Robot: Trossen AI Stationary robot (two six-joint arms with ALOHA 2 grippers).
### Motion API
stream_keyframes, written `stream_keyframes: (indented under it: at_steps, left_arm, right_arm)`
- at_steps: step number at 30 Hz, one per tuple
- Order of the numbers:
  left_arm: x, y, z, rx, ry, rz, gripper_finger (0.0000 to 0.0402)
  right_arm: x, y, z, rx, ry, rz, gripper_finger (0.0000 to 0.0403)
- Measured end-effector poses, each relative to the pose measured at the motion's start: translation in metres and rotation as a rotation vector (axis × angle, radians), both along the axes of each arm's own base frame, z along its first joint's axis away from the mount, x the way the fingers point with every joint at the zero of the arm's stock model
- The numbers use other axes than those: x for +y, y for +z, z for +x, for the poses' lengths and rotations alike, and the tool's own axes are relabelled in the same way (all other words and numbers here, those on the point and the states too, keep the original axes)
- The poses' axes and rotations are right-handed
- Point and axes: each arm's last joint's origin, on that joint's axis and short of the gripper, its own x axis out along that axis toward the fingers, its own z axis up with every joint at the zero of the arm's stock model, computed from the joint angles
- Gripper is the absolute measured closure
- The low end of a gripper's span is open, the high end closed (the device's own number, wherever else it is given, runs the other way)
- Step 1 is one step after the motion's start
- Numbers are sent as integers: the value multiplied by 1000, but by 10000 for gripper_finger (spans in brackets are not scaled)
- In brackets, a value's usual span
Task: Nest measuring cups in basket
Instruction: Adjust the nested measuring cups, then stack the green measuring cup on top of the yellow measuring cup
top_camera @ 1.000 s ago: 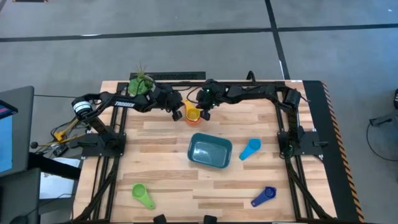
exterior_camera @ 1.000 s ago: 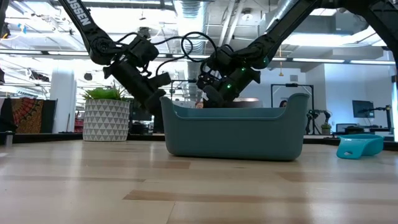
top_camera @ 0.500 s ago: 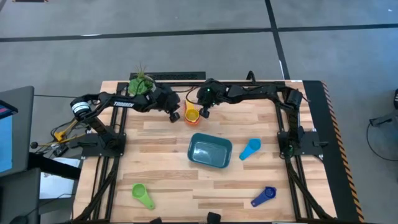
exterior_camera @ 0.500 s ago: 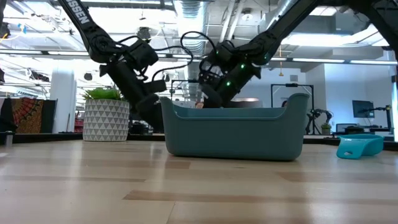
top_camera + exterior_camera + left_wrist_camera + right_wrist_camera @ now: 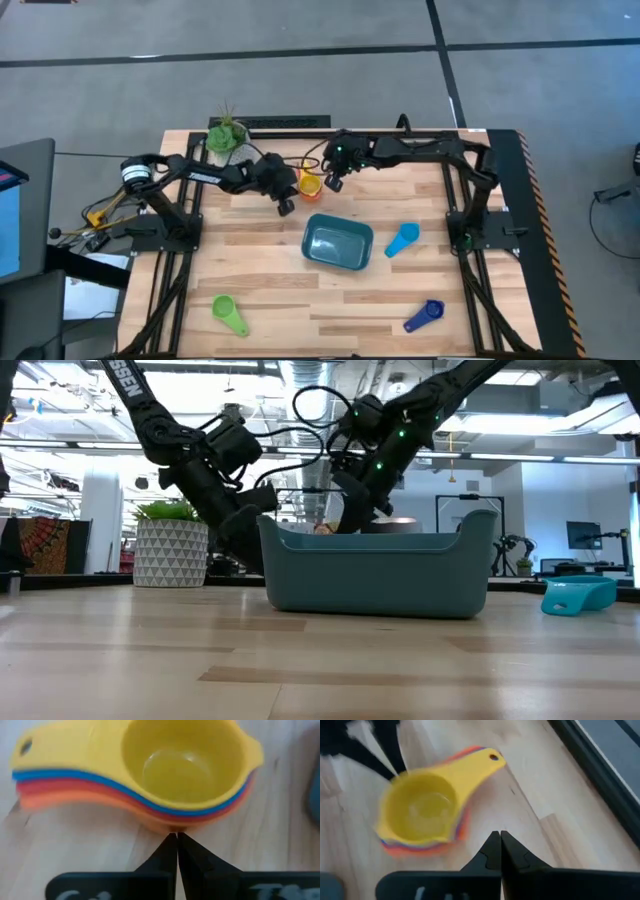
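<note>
- The nested cup stack [image 5: 145, 775] — yellow on top — sits on the table beyond the basket [image 5: 337, 244]; neither closed gripper holds it.
- The left gripper [image 5: 177, 838], fingers pressed together against the stack, could shove or tip it.
- The right gripper [image 5: 497, 836] — also closed, empty — might collide nearby.

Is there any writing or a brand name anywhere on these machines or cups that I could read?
"...SSEN": white letters on the left arm in the low view; the start of the word is cut off.
White lettering on the left arm in the high view: "TROSSEN".
Pale marks on the hand bodies at the edge of both wrist views: cut off, unreadable.
Stacked cups, basket, plant pot: no text visible.
</note>
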Motion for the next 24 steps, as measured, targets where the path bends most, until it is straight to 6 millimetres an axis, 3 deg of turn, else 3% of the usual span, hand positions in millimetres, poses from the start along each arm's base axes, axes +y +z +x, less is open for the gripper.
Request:
stream_keyframes:
  at_steps: [9,16,20,24]
  left_arm:
    - [9,-12,35,-136,19,33,401]
    - [18,0,52,-167,61,92,401]
    - [12,14,44,-118,55,73,401]
    - [-12,29,24,9,46,61,401]
  right_arm:
    - [46,16,6,-2,-117,-80,396]
    - [73,14,-8,51,-220,-152,394]
    - [84,-1,-31,20,-255,-111,393]
    - [93,-15,-59,-122,-278,-78,389]
